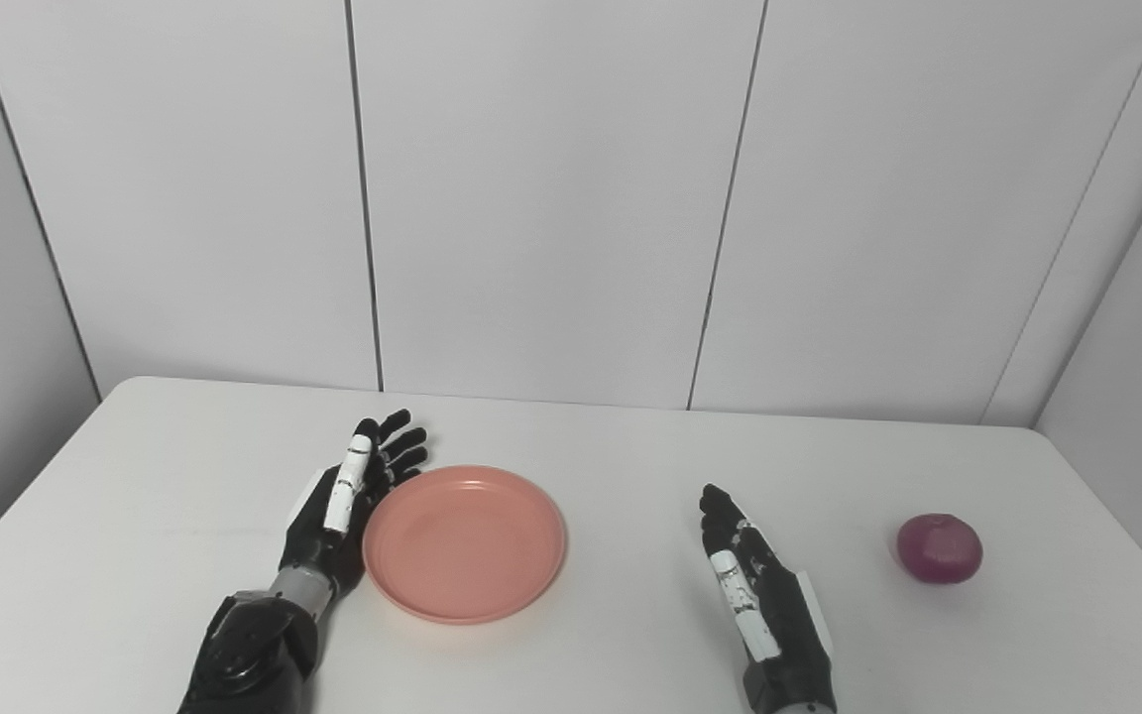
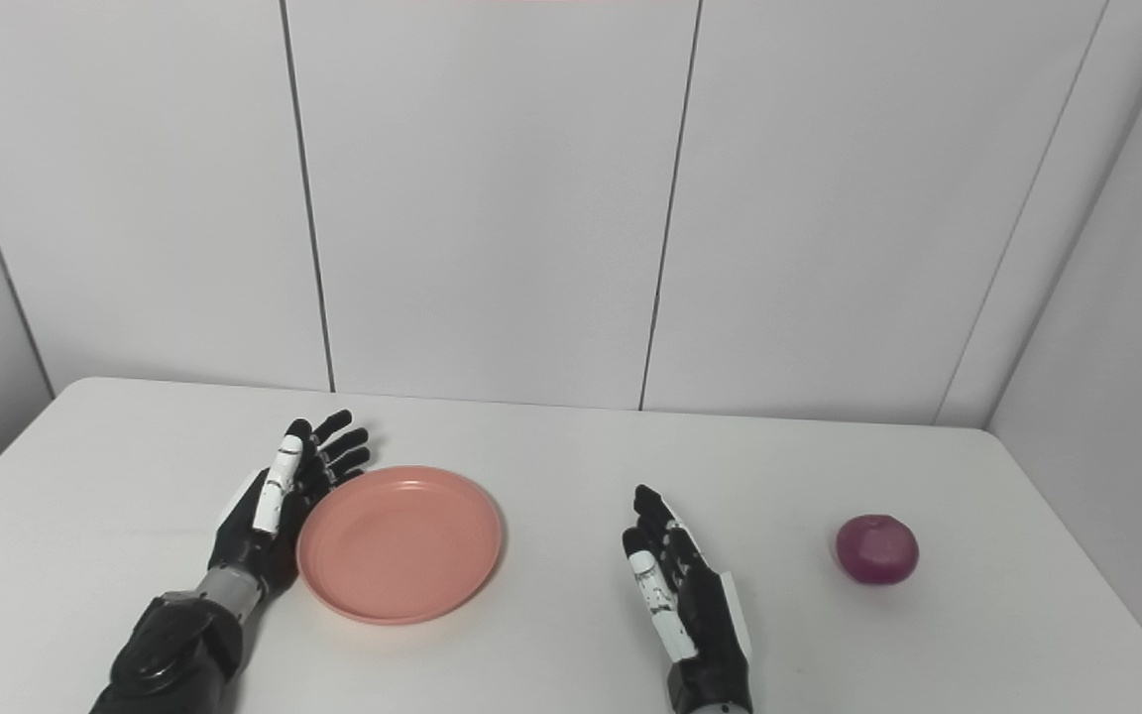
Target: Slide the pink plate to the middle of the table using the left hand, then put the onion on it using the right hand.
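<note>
Your right hand (image 1: pixel 764 605) rests on the table (image 1: pixel 630 654), fingers straight and holding nothing, the onion (image 1: pixel 939 547) well apart off their outer side. Your left hand (image 1: pixel 348 501), fingers spread and empty, flanks the pink plate (image 1: pixel 464 543), touching its rim. You are mid-slide, I judge: push inward toward centre.

Both arms are cut off by the bottom edge, so only the left hand (image 1: pixel 348 501) and right hand (image 1: pixel 759 585) with their wrists show. The palm of the left hand faces the pink plate (image 1: pixel 464 543) and is hidden (whether it touches the rim cannot be told). The table (image 1: pixel 630 645) runs off the bottom edge too.
</note>
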Robot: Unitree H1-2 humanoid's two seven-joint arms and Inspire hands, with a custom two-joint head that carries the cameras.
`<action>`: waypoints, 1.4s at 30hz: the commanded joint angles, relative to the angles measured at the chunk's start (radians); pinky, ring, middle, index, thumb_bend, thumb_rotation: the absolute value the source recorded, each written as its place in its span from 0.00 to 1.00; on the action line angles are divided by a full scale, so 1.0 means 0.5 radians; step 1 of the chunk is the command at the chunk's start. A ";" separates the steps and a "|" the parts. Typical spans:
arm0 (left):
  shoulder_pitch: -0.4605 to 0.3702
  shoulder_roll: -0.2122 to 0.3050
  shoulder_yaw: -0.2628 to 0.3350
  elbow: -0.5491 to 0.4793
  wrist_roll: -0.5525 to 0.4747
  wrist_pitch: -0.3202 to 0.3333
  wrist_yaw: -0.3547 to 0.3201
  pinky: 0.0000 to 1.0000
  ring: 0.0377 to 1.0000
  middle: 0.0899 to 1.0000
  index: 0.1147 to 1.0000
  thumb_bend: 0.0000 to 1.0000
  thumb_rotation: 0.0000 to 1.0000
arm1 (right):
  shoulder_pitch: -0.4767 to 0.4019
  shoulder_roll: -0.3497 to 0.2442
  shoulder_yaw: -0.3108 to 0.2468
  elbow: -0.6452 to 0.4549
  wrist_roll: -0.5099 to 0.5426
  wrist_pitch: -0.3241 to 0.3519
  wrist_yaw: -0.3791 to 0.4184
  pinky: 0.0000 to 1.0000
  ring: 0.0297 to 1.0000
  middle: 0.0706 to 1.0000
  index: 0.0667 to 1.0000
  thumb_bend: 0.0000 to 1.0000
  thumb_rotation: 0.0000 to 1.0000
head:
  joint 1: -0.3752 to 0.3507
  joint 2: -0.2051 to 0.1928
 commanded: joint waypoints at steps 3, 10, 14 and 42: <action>0.059 -0.045 -0.022 -0.098 0.026 0.089 0.052 0.91 0.90 0.89 0.88 0.55 1.00 | -0.064 0.016 0.004 -0.066 -0.020 -0.027 -0.017 0.98 0.93 0.90 0.88 0.64 0.73 | -0.044 -0.007; 0.115 -0.084 -0.045 -0.181 0.061 0.113 0.092 0.91 0.89 0.89 0.88 0.55 1.00 | -0.067 0.022 0.005 -0.062 -0.020 -0.021 -0.024 0.98 0.93 0.90 0.88 0.63 0.73 | -0.061 -0.023; 0.159 -0.111 -0.056 -0.281 0.052 0.169 0.099 0.91 0.89 0.89 0.89 0.55 1.00 | -0.066 0.025 0.004 -0.069 -0.024 -0.011 -0.032 0.98 0.93 0.90 0.88 0.63 0.73 | -0.088 -0.029; 0.301 -0.195 -0.102 -0.503 0.068 0.244 0.142 0.97 0.95 0.93 0.92 0.57 1.00 | -0.110 0.006 -0.022 -0.011 0.128 -0.137 0.022 1.00 0.95 0.92 0.91 0.53 0.69 | -0.142 -0.041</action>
